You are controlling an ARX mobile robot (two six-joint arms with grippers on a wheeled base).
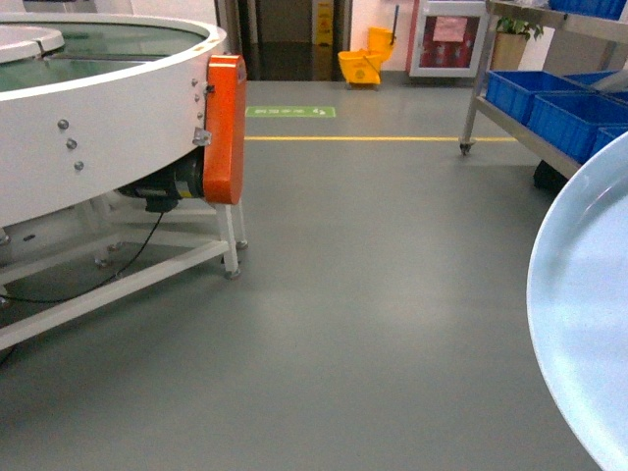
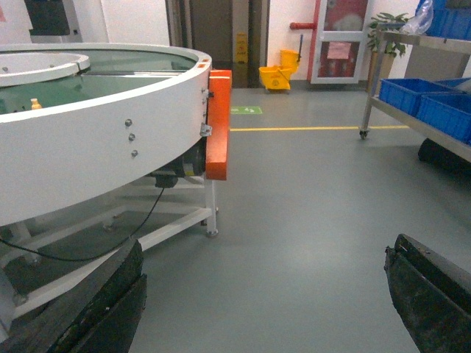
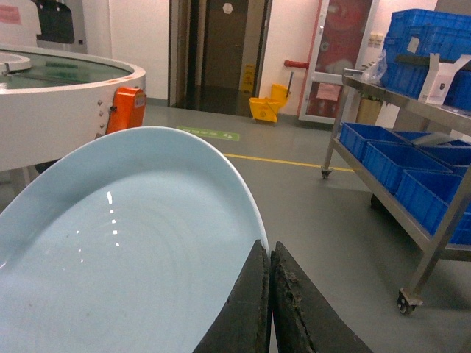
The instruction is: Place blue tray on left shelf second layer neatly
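The blue tray (image 3: 125, 250), pale sky-blue and round, fills the lower left of the right wrist view, and its edge shows at the right in the head view (image 1: 589, 314). My right gripper (image 3: 268, 246) is shut on the tray's near rim, holding it above the grey floor. My left gripper (image 2: 266, 243) is open, with only floor between its dark fingers (image 2: 103, 301). The stainless-steel shelf (image 3: 383, 197) stands to the right, apart from the tray, and also appears in the head view (image 1: 510, 123) and the left wrist view (image 2: 419, 125). Neither gripper shows in the head view.
A white round machine table (image 1: 98, 128) with an orange guard (image 1: 226, 128) stands on the left. Bright blue crates (image 1: 569, 108) fill the shelf tiers. A yellow mop bucket (image 1: 361, 67) sits by the far doorway, behind a yellow floor line (image 1: 373, 138).
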